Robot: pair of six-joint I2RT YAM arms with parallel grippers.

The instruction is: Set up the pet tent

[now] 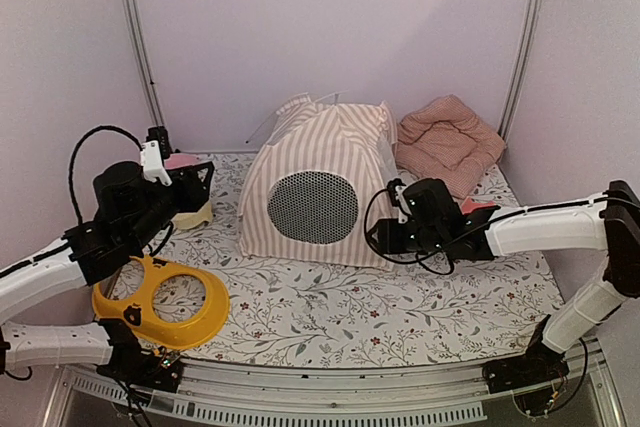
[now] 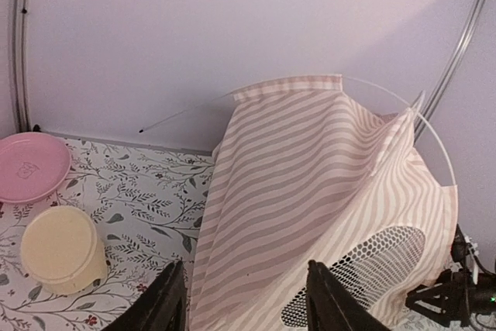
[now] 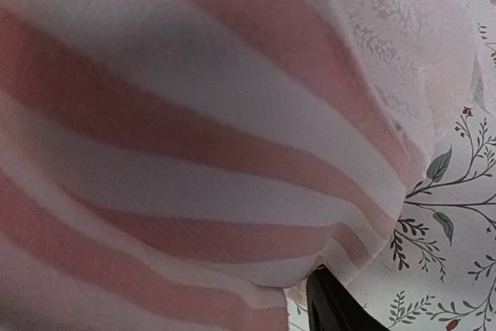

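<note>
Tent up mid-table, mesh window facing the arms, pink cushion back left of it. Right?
Not quite. The pink cushion lies back right of the pet tent, not back left; the top external view shows it. The rest holds.

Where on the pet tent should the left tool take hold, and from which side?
Probably the top hem of the pet tent, approached from the left side: it stands as a thin, flat band along the wire pole, narrow enough to pinch.
</note>
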